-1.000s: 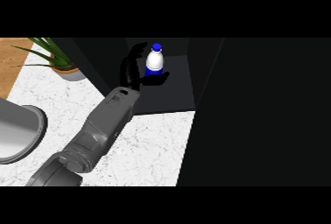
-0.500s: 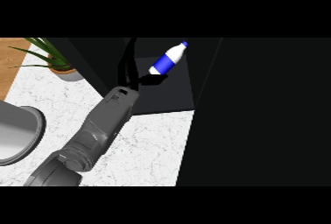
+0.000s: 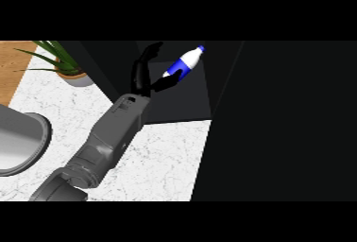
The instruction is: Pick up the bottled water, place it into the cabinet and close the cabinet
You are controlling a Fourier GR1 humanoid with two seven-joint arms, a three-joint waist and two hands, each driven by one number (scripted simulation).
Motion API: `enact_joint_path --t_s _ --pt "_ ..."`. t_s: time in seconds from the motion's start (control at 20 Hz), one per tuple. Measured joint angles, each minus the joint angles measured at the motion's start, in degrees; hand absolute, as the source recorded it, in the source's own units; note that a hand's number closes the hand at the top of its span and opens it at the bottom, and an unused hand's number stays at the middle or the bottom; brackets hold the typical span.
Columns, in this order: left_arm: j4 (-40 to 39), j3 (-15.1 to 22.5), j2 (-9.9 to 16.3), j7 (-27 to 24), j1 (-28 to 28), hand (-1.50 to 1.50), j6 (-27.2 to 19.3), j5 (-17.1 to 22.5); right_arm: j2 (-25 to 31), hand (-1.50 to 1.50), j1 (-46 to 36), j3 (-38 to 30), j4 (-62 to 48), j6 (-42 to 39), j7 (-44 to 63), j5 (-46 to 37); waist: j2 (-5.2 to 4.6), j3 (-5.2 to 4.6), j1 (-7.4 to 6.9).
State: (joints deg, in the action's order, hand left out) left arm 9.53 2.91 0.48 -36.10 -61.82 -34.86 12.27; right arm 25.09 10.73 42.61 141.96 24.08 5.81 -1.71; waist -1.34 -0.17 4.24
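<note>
At the far left, a grey round vessel [image 3: 17,142] is cut by the frame edge, and a potted plant [image 3: 64,66] stands behind it on the white marbled surface [image 3: 160,160]. Right of the plant, one grey forearm [image 3: 105,142] reaches up into the dark cabinet [image 3: 181,101]. Which arm it is cannot be told for sure; it shows at the left. Its black hand [image 3: 143,71] has long fingers partly bent, while the thumb touches the bottled water [image 3: 185,64]. The bottle is tilted, cap to the upper right, inside the cabinet opening. Right of it is a dark cabinet door [image 3: 279,123].
</note>
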Motion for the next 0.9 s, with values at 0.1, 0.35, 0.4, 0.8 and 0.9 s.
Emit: enact_joint_path --t_s 0.1,0.35,0.4,0.8,0.9 --pt "1.83 -1.15 -0.16 -2.53 0.79 1.5 3.81 1.48 0.1 -1.5 0.03 0.15 0.03 0.09 0.01 0.02 0.18 0.0 -0.23" --pt "4.49 -1.86 -0.57 -6.09 1.79 1.5 12.21 4.19 0.01 -1.5 -0.09 0.45 0.07 0.5 0.67 -0.01 0.59 0.02 -0.98" --pt "4.86 -1.62 -0.6 -6.1 1.86 1.5 13.79 4.78 0.01 -1.5 0.0 0.6 0.13 0.86 0.98 -0.09 0.59 -0.03 -1.06" --pt "9.59 3.26 -0.68 -4.3 3.97 1.5 26.54 8.76 0.12 -1.5 -0.46 0.3 0.3 3.0 2.67 -0.61 0.87 -0.06 -2.08" --pt "11.87 4.87 -0.61 -3.53 5.74 1.5 29.88 9.82 0.7 -1.5 -0.4 0.1 0.46 3.38 2.82 -0.73 1.21 0.0 -2.52"
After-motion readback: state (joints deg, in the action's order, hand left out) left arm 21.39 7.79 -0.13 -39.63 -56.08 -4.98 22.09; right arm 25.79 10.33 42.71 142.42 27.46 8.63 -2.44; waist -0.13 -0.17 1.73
